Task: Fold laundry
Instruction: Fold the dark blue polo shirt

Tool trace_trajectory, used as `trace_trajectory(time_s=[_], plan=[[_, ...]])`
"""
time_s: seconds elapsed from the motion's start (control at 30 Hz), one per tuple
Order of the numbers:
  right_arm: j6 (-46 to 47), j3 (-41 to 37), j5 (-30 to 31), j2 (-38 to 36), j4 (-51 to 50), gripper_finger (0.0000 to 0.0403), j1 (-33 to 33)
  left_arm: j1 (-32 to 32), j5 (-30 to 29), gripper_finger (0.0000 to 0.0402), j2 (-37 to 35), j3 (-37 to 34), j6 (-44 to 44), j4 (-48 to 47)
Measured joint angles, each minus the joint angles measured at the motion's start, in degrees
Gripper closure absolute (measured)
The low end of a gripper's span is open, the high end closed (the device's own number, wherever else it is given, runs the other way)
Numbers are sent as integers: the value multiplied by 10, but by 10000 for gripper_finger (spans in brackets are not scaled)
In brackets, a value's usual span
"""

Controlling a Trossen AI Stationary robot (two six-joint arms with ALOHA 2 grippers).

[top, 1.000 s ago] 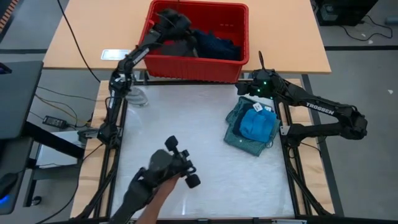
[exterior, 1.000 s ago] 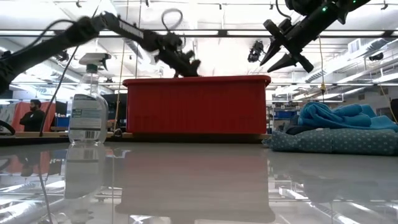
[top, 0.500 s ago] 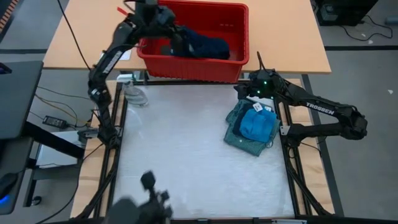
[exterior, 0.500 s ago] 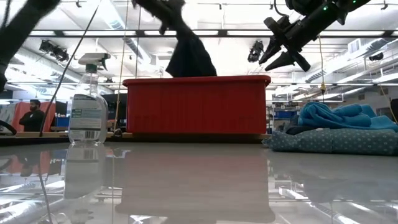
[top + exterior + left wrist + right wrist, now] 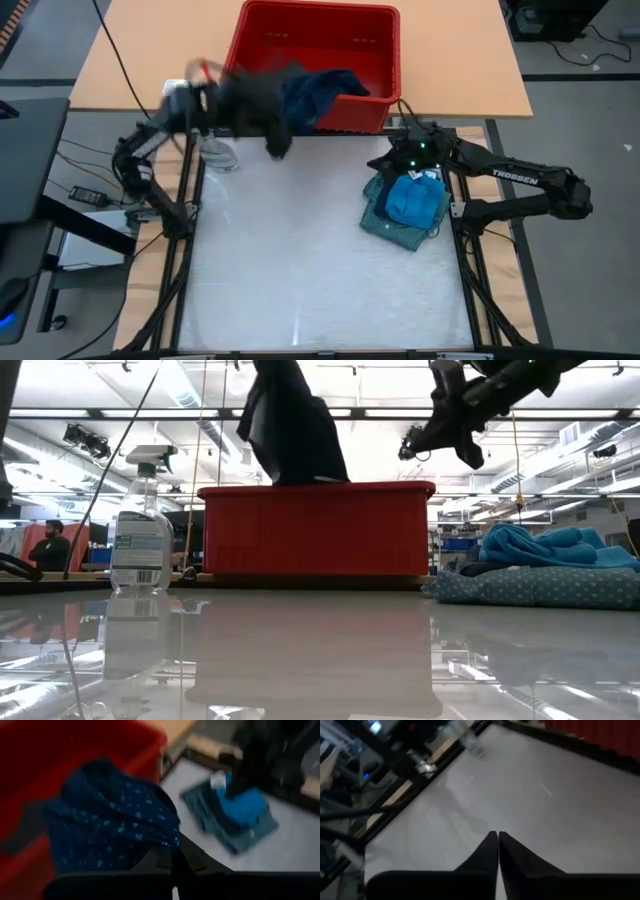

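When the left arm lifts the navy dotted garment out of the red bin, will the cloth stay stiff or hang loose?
Probably loose: the navy dotted garment hangs in a limp bunch over the red bin rim, and in the low view it droops. It likely drags no neighbours: the dark grey piece lies down in the bin. The left gripper's grip is hidden.

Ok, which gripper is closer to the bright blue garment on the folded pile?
The right gripper hovers just beside the bright blue garment, at the pile's bin-side corner. The left gripper is across the table, lifting dark cloth from the red bin.
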Motion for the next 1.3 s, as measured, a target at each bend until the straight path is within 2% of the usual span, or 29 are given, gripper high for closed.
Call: trace_trajectory(time_s=[0.1, 0.23, 0.33, 0.4, 0.53, 0.67, 0.77, 0.93, 1.07, 1.17, 1.3], plan=[[-1, 0, 15, 0, -3, 395, 33, -102, -70, 401, -12, -66, -92, -6], [-4, -1, 43, 0, -4, 385, 70, -215, -100, 401, -23, -170, -253, 1], [-5, -1, 58, 0, -4, 379, 91, -289, -96, 401, -25, -253, -393, 12], [-5, -1, 60, 0, -4, 380, 102, -331, -71, 401, -25, -300, -467, 40], [-5, -1, 60, 2, -4, 391, 122, -393, -4, 401, -26, -384, -565, 119], [29, -1, 74, 2, -3, 395, 151, -425, 97, 401, -26, -457, -598, 202], [60, -1, 91, 2, -3, 389, 174, -441, 148, 401, -26, -509, -605, 262], [140, -1, 107, 9, -5, 382, 203, -456, 156, 393, -26, -572, -608, 290], [230, -1, 133, 26, -3, 382, 235, -472, 160, 386, -27, -594, -601, 305], [276, -1, 140, 50, -2, 383, 268, -512, 153, 385, -28, -602, -584, 337], [354, -1, 151, 102, 9, 389, 330, -573, 116, 390, -28, -630, -582, 392]])
